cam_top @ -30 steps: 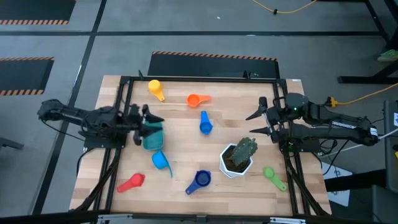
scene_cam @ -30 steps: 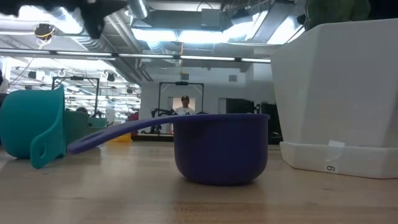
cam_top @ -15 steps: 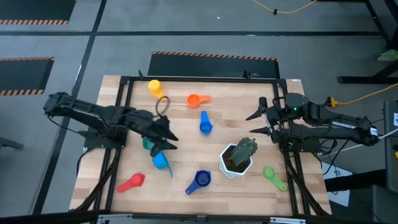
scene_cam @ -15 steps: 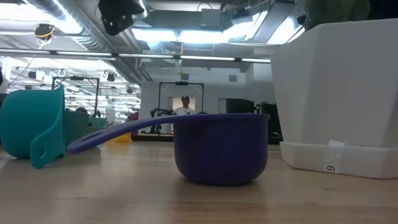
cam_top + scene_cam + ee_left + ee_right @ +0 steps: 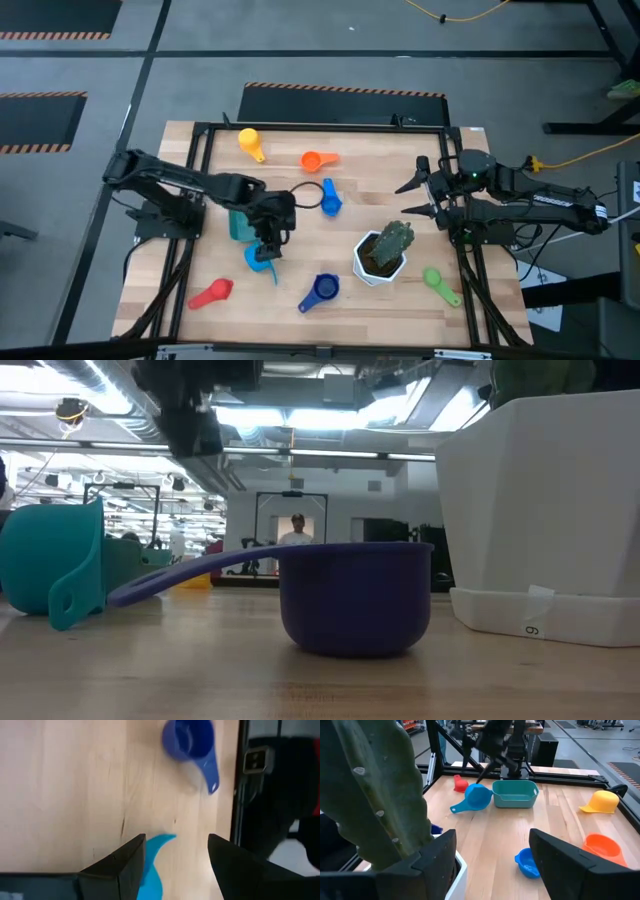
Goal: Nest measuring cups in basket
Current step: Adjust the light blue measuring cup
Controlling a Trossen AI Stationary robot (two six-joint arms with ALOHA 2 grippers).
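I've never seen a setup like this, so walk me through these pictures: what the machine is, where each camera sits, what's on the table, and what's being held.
It is a robot with two dark arms at a wooden table, each ending in a two-finger claw. One camera looks straight down, one sits at table height, and one rides on each wrist. On the table lie small measuring cups: yellow, orange, red, green and several blue ones. There is also a teal basket and a white pot with a plant. The left claw hangs open over a light blue cup, holding nothing. The right claw waits open at the table's right side, also empty.
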